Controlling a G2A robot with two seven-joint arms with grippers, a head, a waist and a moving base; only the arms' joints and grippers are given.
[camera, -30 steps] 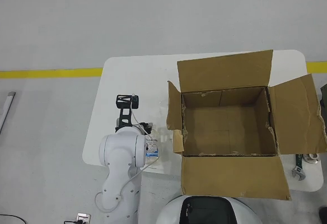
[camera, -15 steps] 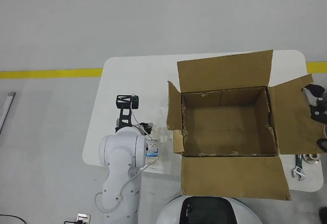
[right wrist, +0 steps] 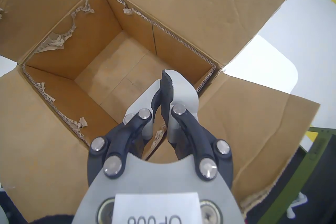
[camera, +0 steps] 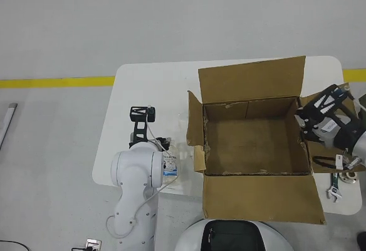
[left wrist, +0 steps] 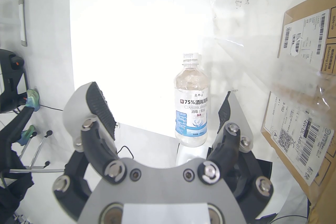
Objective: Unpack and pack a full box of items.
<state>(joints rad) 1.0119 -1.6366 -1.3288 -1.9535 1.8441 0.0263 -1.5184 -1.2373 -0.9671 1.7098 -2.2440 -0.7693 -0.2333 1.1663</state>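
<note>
Left gripper: hangs over the table, left of the box in the top view, with fingers spread wide and gripping nothing.

Bottle: clear, blue-and-white label, white cap. Sits on the table just past the fingertips, in line with the gap between them, nearer one finger than the other, touching neither. Upright or lying: lying. In the top view, peeks out lower centre-left, close beside the left arm and just left of the box.

Box: takes up the centre-right of the top view, all four flaps folded out, rim torn in places, bare cardboard floor in sight.

Right gripper: hovers over the box's right wall, right of centre in the top view, fingers pressed together with nothing between them. In the right wrist view, tips point down into the box, just inside the rim.

Wrench: lies at the lower right of the top view, on the table just beside the right flap.

Against the earlier frames: a second ago, no right arm in the top view; half a second ago, at the right edge over the right flap; now further left, at the box wall. Left gripper, bottle, box and wrench as before.
</note>
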